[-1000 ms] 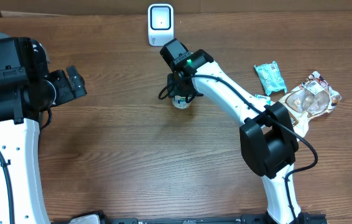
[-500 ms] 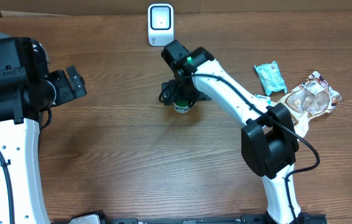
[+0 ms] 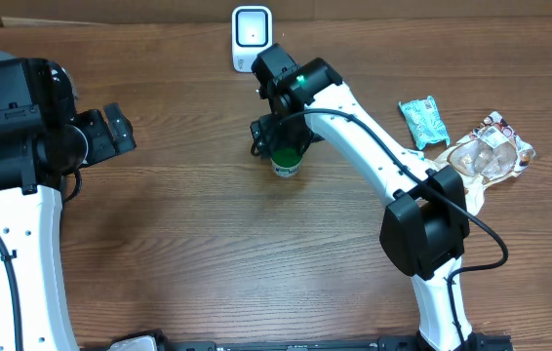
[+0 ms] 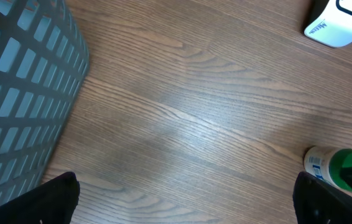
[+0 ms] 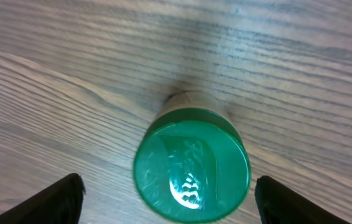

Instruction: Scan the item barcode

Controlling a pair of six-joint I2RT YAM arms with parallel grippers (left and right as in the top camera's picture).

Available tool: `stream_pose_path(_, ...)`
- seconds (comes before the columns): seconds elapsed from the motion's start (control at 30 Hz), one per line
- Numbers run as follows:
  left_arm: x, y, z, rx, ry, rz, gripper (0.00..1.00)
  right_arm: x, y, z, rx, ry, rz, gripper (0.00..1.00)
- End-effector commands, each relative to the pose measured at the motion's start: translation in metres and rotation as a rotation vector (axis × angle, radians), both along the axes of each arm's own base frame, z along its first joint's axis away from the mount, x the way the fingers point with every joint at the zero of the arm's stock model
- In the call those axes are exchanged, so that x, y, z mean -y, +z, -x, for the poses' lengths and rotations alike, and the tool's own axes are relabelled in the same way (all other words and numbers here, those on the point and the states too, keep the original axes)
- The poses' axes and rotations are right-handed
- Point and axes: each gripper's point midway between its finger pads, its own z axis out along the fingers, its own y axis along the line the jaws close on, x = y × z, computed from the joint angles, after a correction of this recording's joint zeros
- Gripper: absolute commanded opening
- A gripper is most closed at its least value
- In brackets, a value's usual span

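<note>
The right arm's wrist has drawn back toward the scanner (image 3: 252, 37) since a second ago, uncovering more of the bottle (image 3: 286, 163), which has barely shifted. The bottle stands upright on the bench (image 3: 188, 244), green cap up, in front of the scanner. The right claw (image 5: 166, 193) hangs above it, fingers spread wide to either side of the cap and clear of it. The left claw (image 3: 116, 130) is wide and empty, well apart, near the grey basket (image 4: 20, 93).
</note>
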Motion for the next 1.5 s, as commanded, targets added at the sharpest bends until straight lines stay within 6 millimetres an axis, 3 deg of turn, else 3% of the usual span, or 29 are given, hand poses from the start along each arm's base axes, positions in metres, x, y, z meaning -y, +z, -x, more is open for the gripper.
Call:
stream_pose_path(0.0, -0.003, 0.008, 0.003, 0.020, -0.007, -0.027, 0.99, 0.007, -0.010, 0.001, -0.012, -0.060, 0.004, 0.85)
stream_pose_path(0.17, -0.003, 0.008, 0.003, 0.020, -0.007, -0.027, 1.00, 0.024, -0.023, -0.009, 0.037, -0.178, 0.076, 0.82)
stream_pose_path(0.43, -0.003, 0.008, 0.003, 0.020, -0.008, -0.027, 1.00, 0.021, -0.025, -0.015, 0.061, -0.186, 0.059, 0.73)
stream_pose_path(0.83, -0.003, 0.008, 0.003, 0.020, -0.007, -0.027, 1.00, 0.022, -0.041, -0.008, 0.032, -0.184, 0.058, 0.71)
stream_pose_path(1.03, -0.003, 0.008, 0.003, 0.020, -0.007, -0.027, 0.99, 0.017, -0.037, -0.011, 0.035, -0.181, 0.033, 0.60)
stream_pose_path(1.27, -0.003, 0.008, 0.003, 0.020, -0.007, -0.027, 1.00, 0.007, -0.011, -0.010, 0.016, -0.168, -0.027, 0.53)
stream_pose_path(1.4, -0.003, 0.008, 0.003, 0.020, -0.007, -0.027, 1.00, -0.013, 0.027, -0.003, -0.033, -0.105, -0.173, 0.50)
stream_pose_path(1.47, -0.003, 0.008, 0.003, 0.020, -0.007, -0.027, 1.00, -0.028, 0.057, 0.000, -0.060, -0.050, -0.310, 0.49)
